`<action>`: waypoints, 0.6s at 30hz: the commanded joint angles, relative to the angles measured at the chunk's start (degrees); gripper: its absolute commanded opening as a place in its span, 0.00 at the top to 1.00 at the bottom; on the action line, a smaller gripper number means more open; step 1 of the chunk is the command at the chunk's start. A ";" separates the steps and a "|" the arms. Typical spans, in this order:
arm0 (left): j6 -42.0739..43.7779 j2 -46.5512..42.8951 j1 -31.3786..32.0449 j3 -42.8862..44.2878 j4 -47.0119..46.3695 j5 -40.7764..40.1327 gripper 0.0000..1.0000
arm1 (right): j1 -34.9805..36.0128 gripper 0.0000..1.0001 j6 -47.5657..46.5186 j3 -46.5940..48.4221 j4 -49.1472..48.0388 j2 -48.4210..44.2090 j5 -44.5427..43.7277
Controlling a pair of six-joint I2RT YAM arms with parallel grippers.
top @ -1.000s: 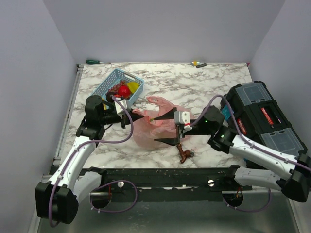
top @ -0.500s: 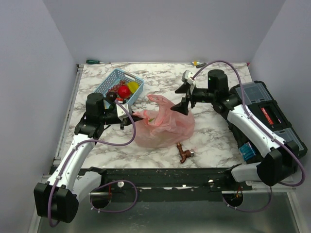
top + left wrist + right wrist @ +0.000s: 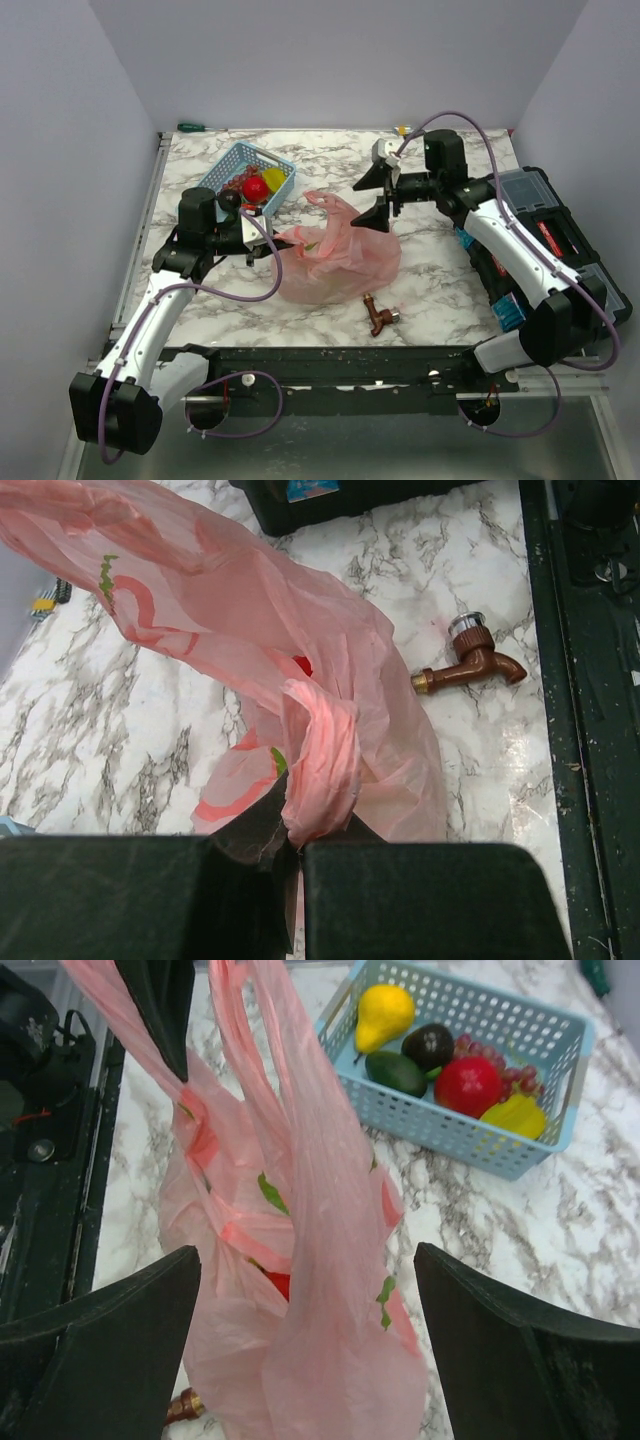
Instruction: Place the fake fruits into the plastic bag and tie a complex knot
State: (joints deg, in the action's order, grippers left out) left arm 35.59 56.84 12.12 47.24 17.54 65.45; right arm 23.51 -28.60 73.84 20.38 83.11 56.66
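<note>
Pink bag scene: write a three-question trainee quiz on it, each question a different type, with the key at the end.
1. True or false: the left gripper is shut on a bunched part of the pink bag.
2. Pick one: the fake fruits in plain view lie A) in the blue basket; B) on a plate; C) in a drawer.
3. Fill the gap: the right gripper is beside the bag with its jaws ____.

Key: 1 true; 2 A; 3 open.
</note>
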 commanded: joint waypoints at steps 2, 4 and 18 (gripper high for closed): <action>4.33 0.66 0.16 1.87 3.33 3.01 1.00 | -1.65 0.10 1.35 5.55 0.38 2.66 3.76; 5.02 0.66 0.16 2.06 4.17 3.01 1.00 | -2.71 0.10 1.01 6.39 0.02 5.03 3.34; 5.98 1.93 0.46 2.84 5.03 3.10 1.00 | -3.65 0.08 -8.12 8.71 5.86 15.11 10.56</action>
State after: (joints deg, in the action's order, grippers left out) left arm 39.86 58.02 12.14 48.21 22.02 65.91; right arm 19.35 -34.52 80.95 23.31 95.66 62.65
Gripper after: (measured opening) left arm 0.005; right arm 0.917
